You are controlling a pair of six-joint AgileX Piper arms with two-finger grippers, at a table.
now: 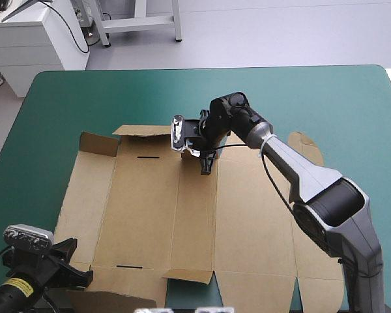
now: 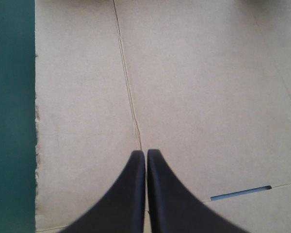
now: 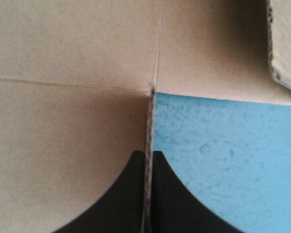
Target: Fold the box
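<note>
At far edge, right gripper [image 1: 206,168] pinching the box [image 1: 150,215] flap — left gripper [image 2: 146,151] closed above it

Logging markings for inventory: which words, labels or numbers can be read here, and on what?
None can be read.
The flat brown cardboard box sheet: no print visible.
The small yellow sticker on the left arm's wrist: too small to read.

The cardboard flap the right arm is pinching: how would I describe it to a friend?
On the teal-green table lies the brown box, a flat cut sheet. Follow its far edge to the middle, to the right gripper. The flap is the only one clamped edge-on between black fingers.
</note>
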